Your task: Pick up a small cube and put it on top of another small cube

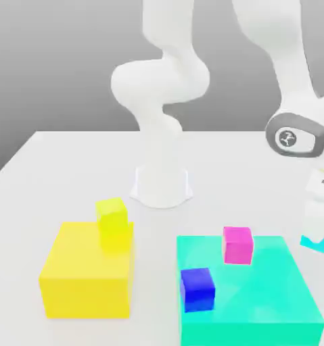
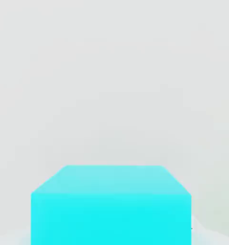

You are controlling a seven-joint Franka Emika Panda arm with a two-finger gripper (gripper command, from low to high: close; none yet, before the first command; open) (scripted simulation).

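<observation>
Standing at exterior view's right edge, gripper [image 1: 318,233] clamped on small cube [image 1: 318,240], partly cut by frame, just beside large turquoise block [image 1: 272,297]; hand view: cyan cube [image 2: 110,206] against bare white surface; magenta cube [image 1: 237,244] and dark blue cube [image 1: 197,289] on turquoise block, apart; yellow-green cube [image 1: 113,223] on yellow block [image 1: 86,280]; white table [image 1: 70,169] open between blocks and arm base [image 1: 162,186]; grey backdrop
</observation>
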